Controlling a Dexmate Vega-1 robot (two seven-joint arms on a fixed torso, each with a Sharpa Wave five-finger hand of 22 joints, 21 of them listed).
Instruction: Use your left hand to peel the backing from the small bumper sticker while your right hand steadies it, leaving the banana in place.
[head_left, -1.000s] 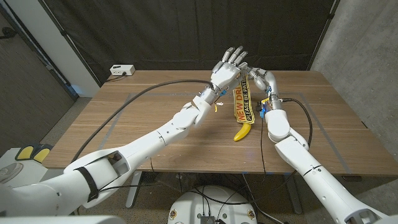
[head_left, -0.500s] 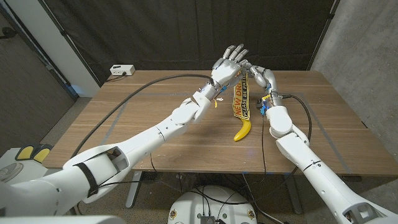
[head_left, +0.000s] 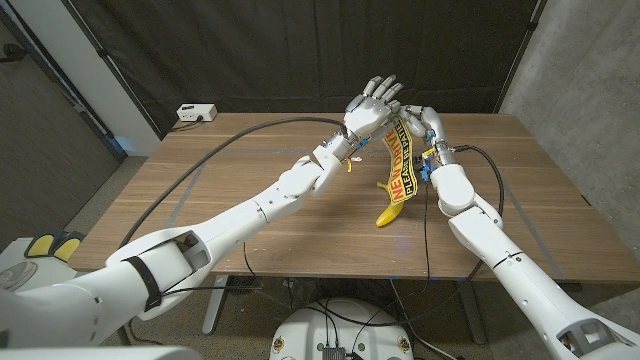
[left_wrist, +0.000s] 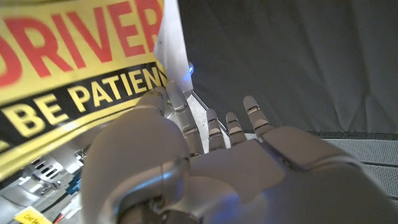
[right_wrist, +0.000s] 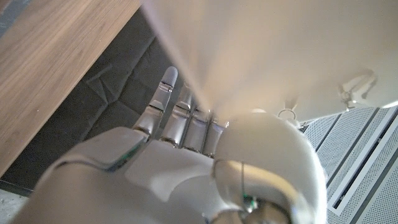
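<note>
Head view: sticker (head_left: 399, 165) now hangs longer and straighter between both hands, left hand (head_left: 370, 106) and right hand (head_left: 422, 125) each gripping it, peel progressing, banana (head_left: 390, 210) undisturbed mid-desk.

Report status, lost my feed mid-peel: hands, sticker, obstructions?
Right hand grips bumper sticker, lifted off table. Left hand at its top edge, fingers spread, grip unclear. Banana on table below. Nothing in the way.

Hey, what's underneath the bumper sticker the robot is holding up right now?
The bumper sticker hangs above the table, held up between the left robot hand and right robot hand. The banana lies beneath its lower end; the sticker covers the banana's middle.
</note>
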